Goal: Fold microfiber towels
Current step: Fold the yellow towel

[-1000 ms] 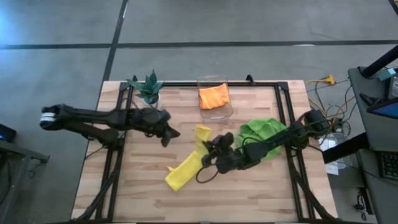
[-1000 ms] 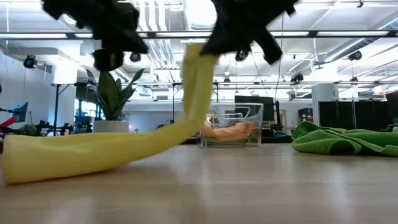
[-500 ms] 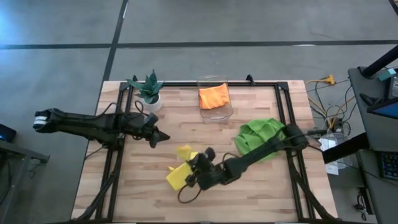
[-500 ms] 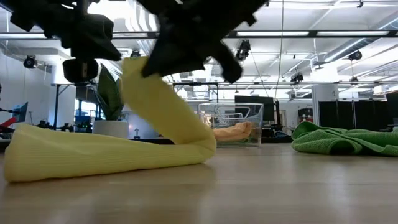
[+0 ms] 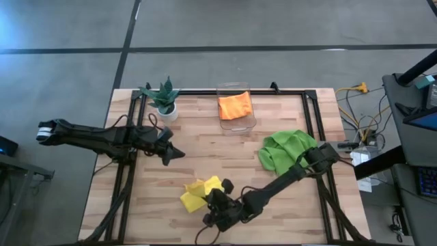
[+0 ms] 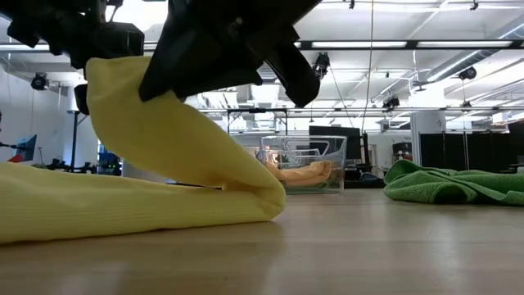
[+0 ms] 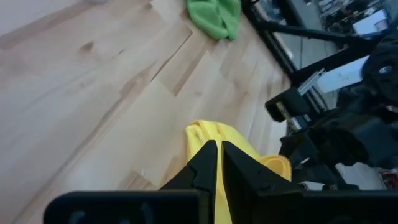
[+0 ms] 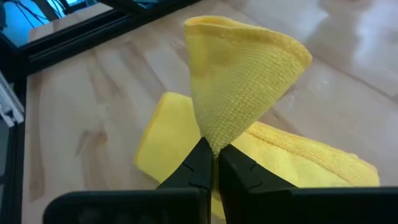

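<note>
The bench (image 5: 205, 147) is a top of pale wooden planks edged by a black metal frame (image 5: 311, 123). A small potted plant (image 5: 164, 98) with spiky green leaves in a white pot stands near the 11 o'clock corner. A clear plastic bin (image 5: 236, 107) sits at 12 o'clock, close to the far edge; in the low view the bin (image 6: 315, 164) shows far back, past the middle of the bench. Grey floor (image 5: 273, 27) with dark seam lines lies beyond the bench. At 3 o'clock, off the bench, cables (image 5: 358, 92) trail toward a dark desk (image 5: 413, 116). The low view looks into a hall with ceiling lights (image 6: 393, 45).
</note>
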`<action>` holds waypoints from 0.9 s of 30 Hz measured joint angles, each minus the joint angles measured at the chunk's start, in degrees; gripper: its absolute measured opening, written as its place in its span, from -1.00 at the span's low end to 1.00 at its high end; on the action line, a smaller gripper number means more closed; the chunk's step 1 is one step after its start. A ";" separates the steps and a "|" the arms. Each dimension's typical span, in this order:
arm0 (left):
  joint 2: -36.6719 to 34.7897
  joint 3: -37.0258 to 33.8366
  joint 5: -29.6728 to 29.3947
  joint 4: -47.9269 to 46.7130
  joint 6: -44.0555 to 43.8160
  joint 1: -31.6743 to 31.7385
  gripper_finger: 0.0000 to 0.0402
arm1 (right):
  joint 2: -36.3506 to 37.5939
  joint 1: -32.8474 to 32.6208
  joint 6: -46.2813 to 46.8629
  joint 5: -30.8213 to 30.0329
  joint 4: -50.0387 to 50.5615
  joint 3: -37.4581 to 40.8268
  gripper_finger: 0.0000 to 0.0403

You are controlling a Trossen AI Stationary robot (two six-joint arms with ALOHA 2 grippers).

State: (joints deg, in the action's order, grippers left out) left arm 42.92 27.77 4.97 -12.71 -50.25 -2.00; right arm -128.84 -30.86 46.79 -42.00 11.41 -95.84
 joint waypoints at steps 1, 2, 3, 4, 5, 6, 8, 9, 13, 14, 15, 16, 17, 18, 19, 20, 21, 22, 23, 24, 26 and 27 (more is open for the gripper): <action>0.25 -0.04 0.06 -0.19 0.00 0.00 -0.96 | -0.02 0.05 0.05 0.00 -0.03 -0.01 -0.96; 0.63 -0.07 0.27 0.15 -0.01 0.00 -0.96 | -0.01 0.12 0.08 0.00 -0.02 -0.01 -0.96; 1.03 -0.03 0.52 0.88 0.00 0.00 -0.96 | -0.01 0.13 0.05 0.00 -0.10 -0.03 -0.96; 1.39 -0.02 0.67 1.22 0.02 0.00 -0.96 | -0.02 0.17 -0.14 0.00 -0.16 -0.03 -0.96; 1.78 -0.02 0.85 1.45 0.02 0.00 -0.96 | 0.00 0.19 -0.14 0.16 -0.10 -0.03 -0.96; 2.15 -0.04 1.04 2.12 0.02 0.00 -0.96 | -0.01 0.27 -0.15 0.45 -0.08 -0.03 -0.96; 2.81 -0.02 1.39 2.92 0.01 -0.02 -0.96 | 0.00 0.48 -0.18 1.46 -0.07 -0.03 -0.96; 3.07 -0.02 1.61 3.39 0.02 -0.05 -0.96 | -0.01 0.53 -0.25 2.02 -0.15 -0.03 -0.96; 4.27 -0.02 1.87 4.98 0.02 -0.05 -0.96 | -0.01 0.87 -1.43 2.69 -0.26 0.08 -0.96; 4.63 0.01 1.89 5.06 0.02 -0.04 -0.96 | -0.37 1.14 -1.97 3.11 -0.97 0.08 -0.96; 4.99 0.07 1.89 5.15 0.04 -0.04 -0.96 | -0.57 1.37 -2.72 3.78 -2.39 0.05 -0.96; 5.38 0.07 1.89 5.20 0.03 -0.04 -0.96 | -0.74 1.68 -3.78 4.72 -3.03 0.09 -0.96; 5.83 0.04 1.89 5.24 0.02 -0.04 -0.96 | -1.10 1.93 -4.67 5.75 -3.66 0.14 -0.96; 6.25 0.04 1.95 5.70 0.00 -0.04 -0.96 | -1.87 2.35 -5.11 6.79 -5.26 0.05 -0.96; 6.48 0.04 2.08 6.09 -0.03 -0.04 -0.96 | -2.20 2.57 -5.32 7.74 -5.64 -0.06 -0.96; 6.65 0.06 2.20 6.20 -0.04 -0.04 -0.96 | -2.35 2.77 -5.49 8.01 -5.05 -0.03 -0.96; 6.94 0.20 2.29 6.41 -0.04 -0.04 -0.96 | -2.56 2.96 -5.49 8.17 -5.05 -0.01 -0.96; 7.18 0.36 2.47 7.03 -0.04 -0.04 -0.96 | -2.82 3.16 -5.43 8.26 -5.46 -0.03 -0.96; 7.16 0.36 2.75 7.17 -0.10 -0.04 -0.96 | -2.84 3.20 -5.23 8.24 -5.43 -0.03 -0.96; 6.96 0.26 3.14 7.26 -0.20 -0.04 -0.96 | -2.84 3.23 -5.21 8.32 -5.37 -0.06 -0.96; 6.82 0.33 3.36 8.33 -0.29 -0.04 -0.96 | -2.93 3.24 -5.17 10.29 -5.35 -0.06 -0.96; 6.66 0.30 3.40 8.08 -0.32 -0.04 -0.96 | -3.22 3.32 -4.99 11.69 -5.78 -0.07 -0.95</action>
State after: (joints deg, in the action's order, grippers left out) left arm 49.58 28.07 8.36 -4.62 -50.57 -2.04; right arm -132.05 -27.55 41.80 -30.31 5.63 -95.91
